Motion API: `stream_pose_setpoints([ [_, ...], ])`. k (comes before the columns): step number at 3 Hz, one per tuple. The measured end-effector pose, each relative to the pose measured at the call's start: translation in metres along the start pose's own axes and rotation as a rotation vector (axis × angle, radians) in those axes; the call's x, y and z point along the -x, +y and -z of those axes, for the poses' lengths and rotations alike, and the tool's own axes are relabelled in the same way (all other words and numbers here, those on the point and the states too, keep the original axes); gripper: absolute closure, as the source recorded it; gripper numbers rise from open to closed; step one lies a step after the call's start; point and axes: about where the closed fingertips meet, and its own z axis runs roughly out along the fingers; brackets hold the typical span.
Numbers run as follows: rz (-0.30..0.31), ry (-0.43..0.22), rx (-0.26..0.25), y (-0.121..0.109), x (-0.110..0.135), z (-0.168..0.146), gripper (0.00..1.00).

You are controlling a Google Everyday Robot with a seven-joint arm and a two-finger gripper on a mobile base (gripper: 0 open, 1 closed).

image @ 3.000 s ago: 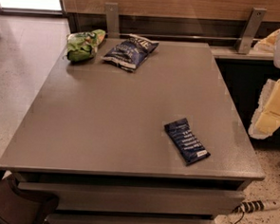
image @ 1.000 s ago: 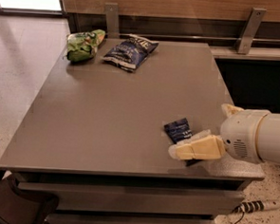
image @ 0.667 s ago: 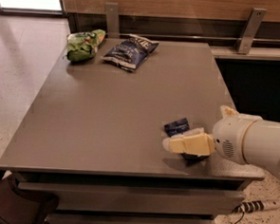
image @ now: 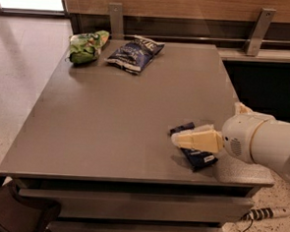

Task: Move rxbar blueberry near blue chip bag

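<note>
- Grey table (image: 115,111). The rxbar blueberry (image: 202,159) lies flat near the front right corner, long axis running diagonally.
- The gripper (image: 183,138) reaches in from the right on a white arm (image: 266,145) and sits directly over the middle of the bar, covering it. Only the bar's upper left corner and lower right end show.
- Whether the gripper is spread or closed cannot be told from this view, nor whether it touches the wrapper.
- The blue chip bag (image: 134,52) is at the far edge, left of centre and well apart from the bar.
- A green chip bag (image: 86,46) lies just beside the blue one on its left, at the far left corner.
- Open tabletop lies between the bar and the two bags.
- Two metal brackets (image: 259,30) stand behind the far edge. A power strip (image: 267,213) is on the floor at lower right.
- Versus 3.0 s ago: the arm was then off the right edge and the bar lay fully uncovered. Now the gripper is over it.
- Versus 0.7 s ago: the gripper tip sits slightly higher in the view, and more of the bar's lower end shows.
- The bar and both bags hold the same positions in all frames.
</note>
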Motion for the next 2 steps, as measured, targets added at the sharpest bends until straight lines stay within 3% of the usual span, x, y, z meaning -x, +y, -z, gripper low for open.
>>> stream_pose_setpoints([
  [1,-0.071,0.045,0.033,0.015,-0.040,0.013,0.00],
  [2,-0.114,0.072,0.049,0.025,-0.064,0.022,0.00],
])
